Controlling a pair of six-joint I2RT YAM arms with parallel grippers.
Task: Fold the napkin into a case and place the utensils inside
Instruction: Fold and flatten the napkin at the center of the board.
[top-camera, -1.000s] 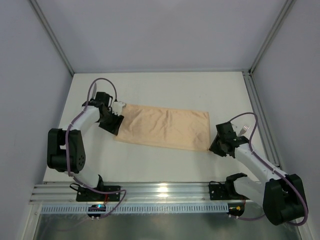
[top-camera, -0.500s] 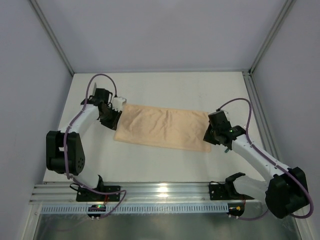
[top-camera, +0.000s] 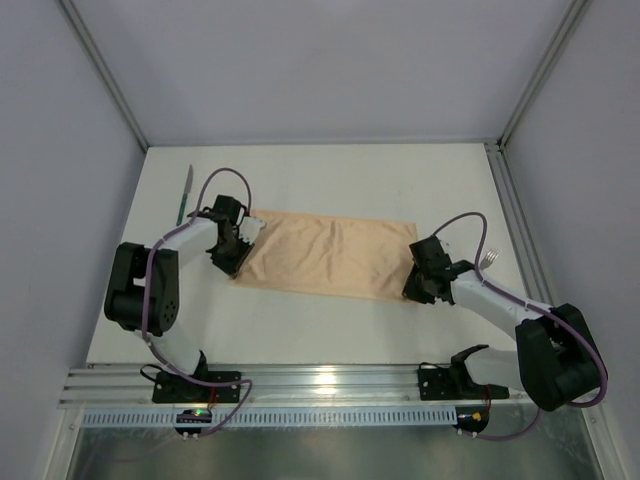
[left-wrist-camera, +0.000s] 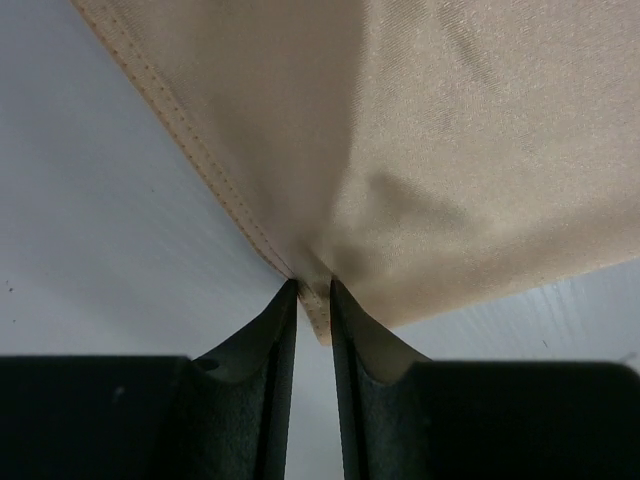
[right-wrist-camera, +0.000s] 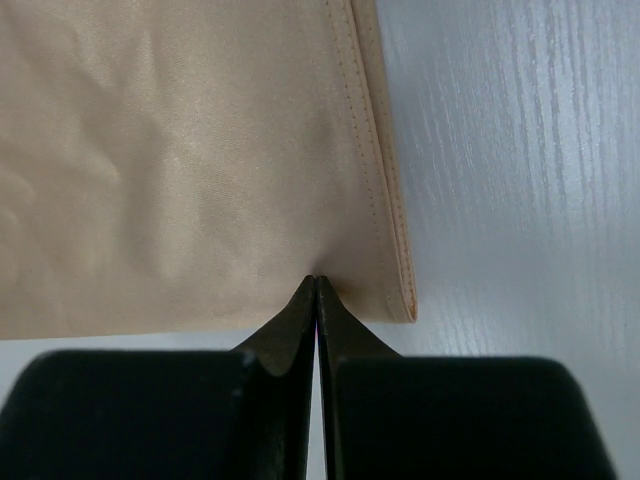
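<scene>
One napkin (top-camera: 330, 255) lay on one table (top-camera: 320, 180). There was one knife (top-camera: 185, 194) and one fork (top-camera: 489, 259). Two grippers showed, the left gripper (left-wrist-camera: 313, 290) and the right gripper (right-wrist-camera: 316, 282)

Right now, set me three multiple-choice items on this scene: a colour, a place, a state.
1. The napkin is: A. teal B. peach-orange C. white
2. The knife lies: A. at the table's far left B. on the napkin C. at the near edge
3. The right gripper is: A. wide open B. shut on the napkin's corner C. holding the knife

Key:
1 B, the cloth shows peach-orange in every view.
2 A, its teal handle lies beyond the cloth's left end, apart from it.
3 B, the right wrist view shows the fingers closed together at the hemmed corner.
</scene>
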